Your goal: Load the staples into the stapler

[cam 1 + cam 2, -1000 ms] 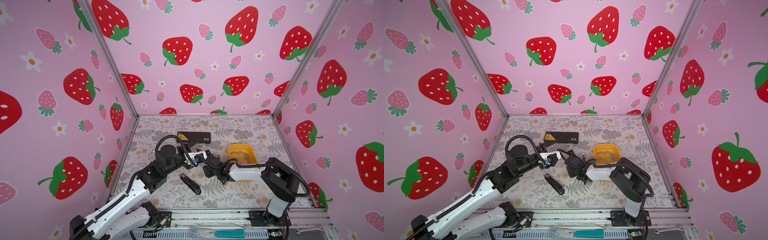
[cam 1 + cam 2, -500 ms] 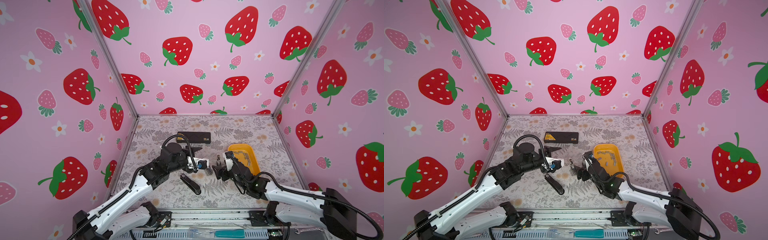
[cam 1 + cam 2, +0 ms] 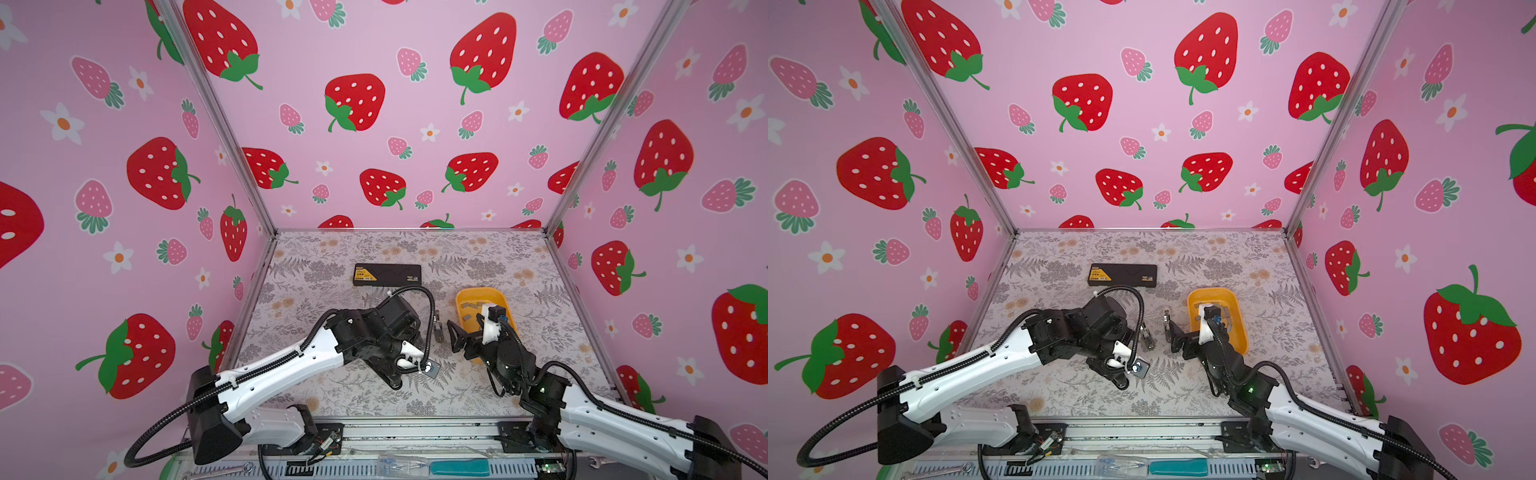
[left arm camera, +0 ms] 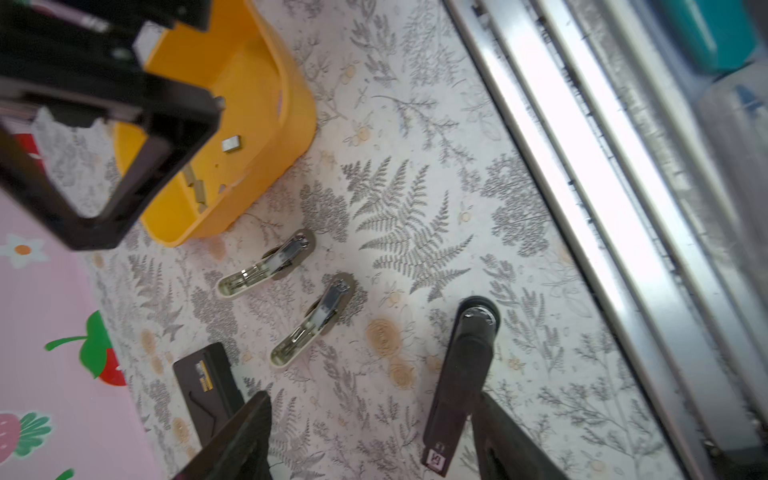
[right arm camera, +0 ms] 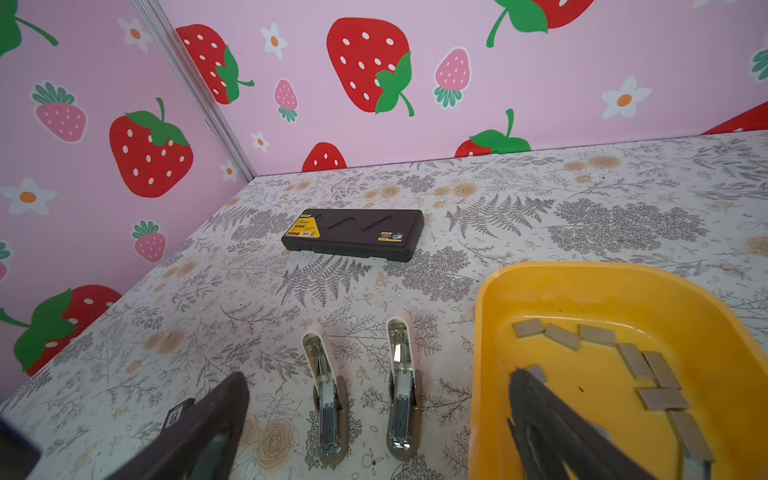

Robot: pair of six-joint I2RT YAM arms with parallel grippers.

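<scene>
1. The right gripper (image 3: 456,338) is now hanging just beside the yellow tray (image 5: 590,291), at its near corner. A second ago it was sitting farther from the tray, close up to the left gripper. Its fingers are spreading far apart and holding nothing.
2. The left gripper (image 4: 372,401) is sitting farther from the tray than it was. Its arm is now covering the black stick (image 4: 465,361) in both top views. Its fingers are standing wide apart and gripping nothing. The stick is lying on the table just inside one finger (image 4: 507,444).
3. The staples (image 5: 648,365) are lying loose inside the tray as short grey strips. One right finger (image 5: 548,428) is reaching over the tray, with its tip close to one strip.
4. Two small whitish staplers (image 5: 401,395) are lying open, side by side, just beside the tray.
5. A black case (image 5: 353,232) is lying flat farther back, well apart from the tray, on the staplers' side.
6. The case is showing a yellow label and a small sticker, but the words are too small to read. The stick is carrying a small tag with letters too blurred to read.
</scene>
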